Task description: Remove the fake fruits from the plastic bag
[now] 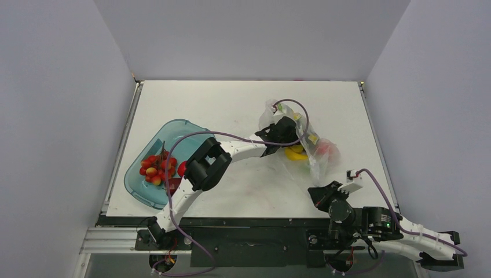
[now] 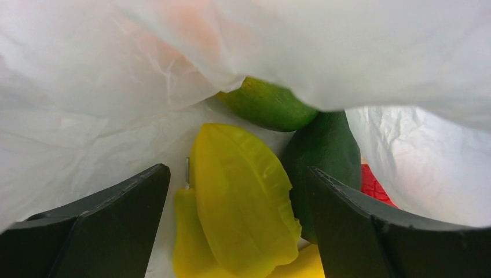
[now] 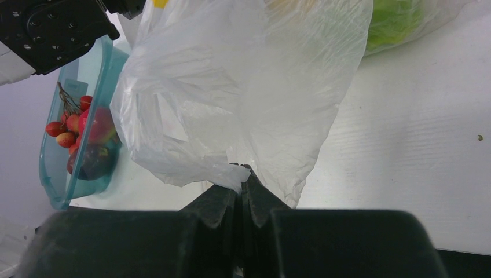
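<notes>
The plastic bag [image 1: 312, 152] lies at the table's centre right, and it also shows in the right wrist view [image 3: 243, 87]. My left gripper [image 1: 282, 131] reaches into its mouth. Inside, it [image 2: 237, 171] is open with its jaws on either side of a yellow-green fruit piece [image 2: 240, 197], apart from it. A light green fruit [image 2: 266, 105], a dark green fruit [image 2: 327, 152], something red [image 2: 376, 186] and yellow banana [image 2: 301, 267] lie around it. My right gripper [image 1: 319, 192] [image 3: 242, 176] is shut on the bag's lower edge. A red apple [image 3: 98, 124] and a dark red fruit [image 3: 92, 162] lie in the tray.
A teal-blue oval tray [image 1: 142, 188] stands at the left table edge, also in the right wrist view [image 3: 55, 185], and holds a cluster of small red berries [image 1: 151, 169]. The left arm's elbow [image 1: 205, 165] hangs over the tray's right side. Grey walls surround the table.
</notes>
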Robot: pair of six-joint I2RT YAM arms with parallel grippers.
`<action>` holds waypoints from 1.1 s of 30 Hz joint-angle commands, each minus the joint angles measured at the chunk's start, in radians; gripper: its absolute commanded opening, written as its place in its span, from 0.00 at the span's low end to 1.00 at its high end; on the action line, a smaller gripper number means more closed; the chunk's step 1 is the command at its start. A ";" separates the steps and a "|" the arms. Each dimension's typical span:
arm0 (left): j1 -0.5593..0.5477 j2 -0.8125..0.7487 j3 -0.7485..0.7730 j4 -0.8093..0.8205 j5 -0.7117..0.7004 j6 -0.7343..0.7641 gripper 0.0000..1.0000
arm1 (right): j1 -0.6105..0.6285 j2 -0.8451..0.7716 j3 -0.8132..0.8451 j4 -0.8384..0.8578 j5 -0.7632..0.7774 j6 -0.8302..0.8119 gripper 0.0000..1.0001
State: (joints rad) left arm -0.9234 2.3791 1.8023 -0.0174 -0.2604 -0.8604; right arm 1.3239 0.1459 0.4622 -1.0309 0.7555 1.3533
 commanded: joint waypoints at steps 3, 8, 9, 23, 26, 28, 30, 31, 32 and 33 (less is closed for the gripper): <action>0.002 0.034 0.081 -0.059 0.053 -0.036 0.70 | 0.005 -0.033 0.007 0.015 0.022 -0.016 0.00; 0.004 -0.011 0.077 -0.062 0.107 -0.033 0.51 | 0.004 -0.007 0.021 0.016 0.018 -0.026 0.00; 0.006 -0.022 0.069 -0.061 0.113 -0.033 0.47 | 0.004 -0.002 0.022 0.016 0.019 -0.026 0.00; 0.026 -0.310 -0.139 -0.056 0.245 0.016 0.29 | -0.005 0.031 0.033 0.017 0.045 -0.006 0.00; 0.027 -0.385 -0.209 -0.049 0.281 0.026 0.27 | -0.004 0.067 0.046 0.025 0.067 -0.008 0.00; 0.029 -0.428 -0.246 -0.047 0.316 0.032 0.27 | -0.003 0.092 0.063 0.026 0.087 -0.019 0.00; 0.033 -0.466 -0.277 -0.044 0.366 0.031 0.27 | -0.003 0.118 0.080 0.025 0.102 -0.030 0.00; 0.033 -0.492 -0.288 -0.039 0.405 0.031 0.26 | -0.003 0.127 0.090 0.025 0.106 -0.036 0.00; 0.034 -0.503 -0.311 -0.034 0.426 0.030 0.26 | -0.003 0.144 0.095 0.026 0.113 -0.038 0.00; 0.034 -0.529 -0.323 -0.021 0.470 0.024 0.26 | -0.004 0.153 0.100 0.026 0.115 -0.040 0.00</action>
State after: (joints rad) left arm -0.8986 1.9614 1.5238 -0.0929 0.0624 -0.8509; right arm 1.3228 0.2508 0.5087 -1.0260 0.8051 1.3243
